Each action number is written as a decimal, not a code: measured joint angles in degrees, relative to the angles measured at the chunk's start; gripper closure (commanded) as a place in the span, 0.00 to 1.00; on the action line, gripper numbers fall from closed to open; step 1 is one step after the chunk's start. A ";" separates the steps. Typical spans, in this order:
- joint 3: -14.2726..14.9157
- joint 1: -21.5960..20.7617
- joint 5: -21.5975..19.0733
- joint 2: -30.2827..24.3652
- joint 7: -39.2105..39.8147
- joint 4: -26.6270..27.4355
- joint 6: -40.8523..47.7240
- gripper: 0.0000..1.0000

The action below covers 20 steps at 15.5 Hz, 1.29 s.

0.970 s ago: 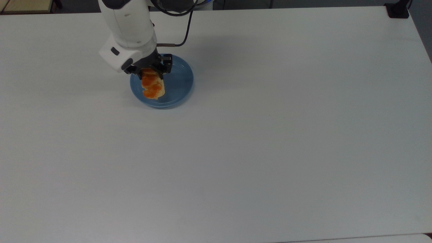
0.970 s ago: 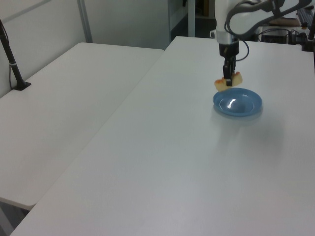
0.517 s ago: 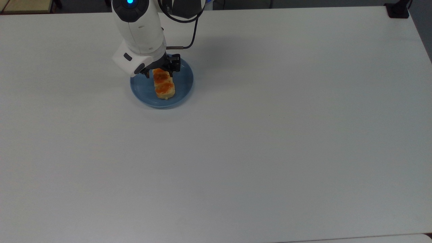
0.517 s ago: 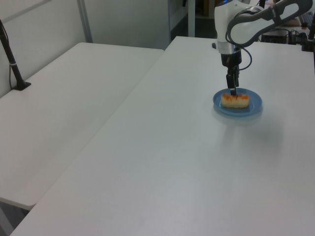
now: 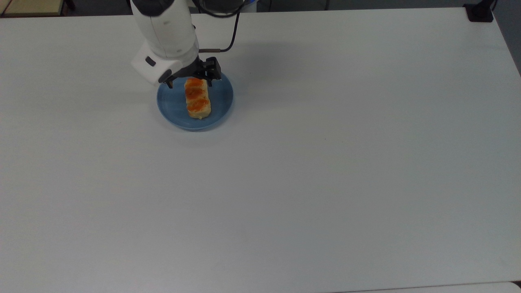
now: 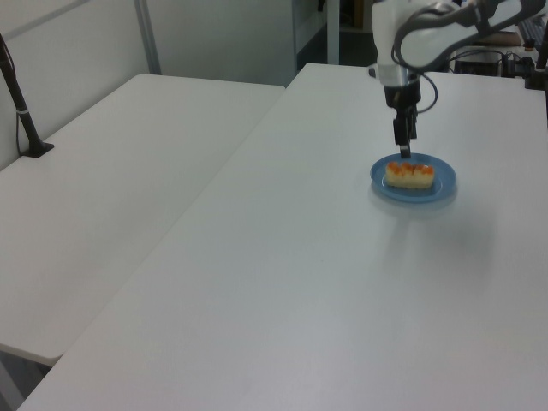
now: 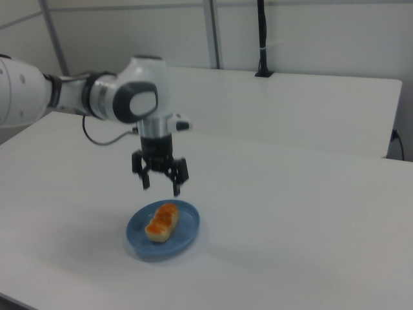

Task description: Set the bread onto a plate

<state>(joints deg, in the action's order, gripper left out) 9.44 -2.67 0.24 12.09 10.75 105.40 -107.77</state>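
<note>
Bread lies flat on the plate; gripper fingers spread, empty, above it. Placement appears complete; next, retract clear.

I see a white table, a second table beside it carrying a black post, and pale wall panels behind.

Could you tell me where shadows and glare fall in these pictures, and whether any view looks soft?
Top view: the arm's soft shadow darkens the table behind the plate; no glare. Left view: a faint shadow lies beside the plate. Right view: softest, with the tool slightly blurred above the bread.
</note>
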 measured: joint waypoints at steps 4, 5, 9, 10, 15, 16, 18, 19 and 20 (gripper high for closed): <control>-1.94 -0.02 -0.01 -3.05 -5.17 -7.44 2.29 0.00; -2.47 -0.04 -0.01 -3.76 -5.96 -9.29 3.41 0.00; -2.98 0.00 -0.01 -5.79 -6.67 -15.32 8.69 0.00; -2.98 0.04 -0.01 -6.15 -6.67 -16.10 9.38 0.00; -2.98 0.21 -0.01 -7.00 -6.80 -16.76 10.65 0.00; -2.98 0.26 -0.01 -6.99 -6.81 -16.76 10.70 0.00; -2.97 0.32 -0.01 -6.98 -6.81 -16.72 10.79 0.00; -2.97 0.32 -0.01 -6.97 -6.82 -16.70 10.90 0.00; -2.98 0.32 -0.01 -6.96 -6.82 -16.69 11.43 0.00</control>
<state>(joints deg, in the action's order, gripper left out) 6.47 -2.35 0.23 5.13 3.94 88.71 -96.34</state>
